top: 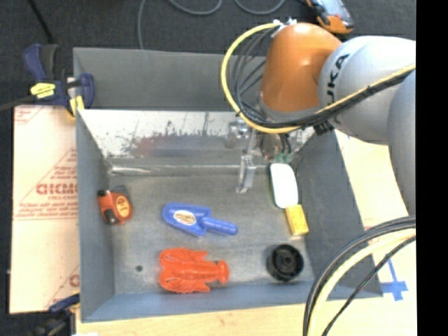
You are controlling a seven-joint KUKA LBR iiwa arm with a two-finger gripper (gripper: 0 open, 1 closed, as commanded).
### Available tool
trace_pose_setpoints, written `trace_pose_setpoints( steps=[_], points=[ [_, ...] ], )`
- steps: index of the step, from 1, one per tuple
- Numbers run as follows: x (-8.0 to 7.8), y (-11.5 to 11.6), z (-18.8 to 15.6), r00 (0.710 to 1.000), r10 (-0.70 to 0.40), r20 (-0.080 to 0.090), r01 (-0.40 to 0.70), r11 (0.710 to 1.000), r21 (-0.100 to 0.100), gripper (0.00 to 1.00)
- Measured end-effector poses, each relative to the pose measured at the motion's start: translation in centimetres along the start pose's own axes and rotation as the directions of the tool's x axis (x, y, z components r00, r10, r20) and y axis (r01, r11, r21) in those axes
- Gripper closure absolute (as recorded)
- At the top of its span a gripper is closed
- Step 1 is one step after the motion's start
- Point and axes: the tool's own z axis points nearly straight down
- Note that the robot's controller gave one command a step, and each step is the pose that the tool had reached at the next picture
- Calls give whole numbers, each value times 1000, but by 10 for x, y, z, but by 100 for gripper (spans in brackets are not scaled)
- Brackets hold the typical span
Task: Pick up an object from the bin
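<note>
**Gripper.** The gripper point(259, 176) hangs low at the back of the grey sheet-metal bin point(94, 187), right of centre and close to the scuffed, streaked rear wall. One slim, bright metal finger point(244, 175) points straight down toward the floor. The second is largely masked by the wrist and its cables. The fingers appear to stand apart, with only bare floor between them and nothing held.

**Nearest item.** A smooth white oblong piece point(283, 185) with rounded ends lies just beside the gripper, on the side toward the bin's right wall, and runs front to back. A small yellow block point(296, 220), squared and matt, touches its near end.

**Other contents, well apart on the floor.**
- A black round disc-shaped part point(285, 262) sits near the front right corner.
- A blue plastic tool point(198, 220), with a rounded head bearing a pale oval label and a tapering handle, lies at the centre.
- A knobbly orange-red lobster-shaped toy point(190, 270) lies flat toward the front.
- A compact orange-and-black case point(115, 206), with rounded corners, rests by the left wall.
</note>
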Motion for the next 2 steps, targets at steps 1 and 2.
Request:
trace_pose_setpoints(
  steps=[1,2],
  points=[
    [40,33,47,998,61,5,-61,998,0,0],
    [40,74,69,998,56,-14,-56,998,0,0]
  ],
)
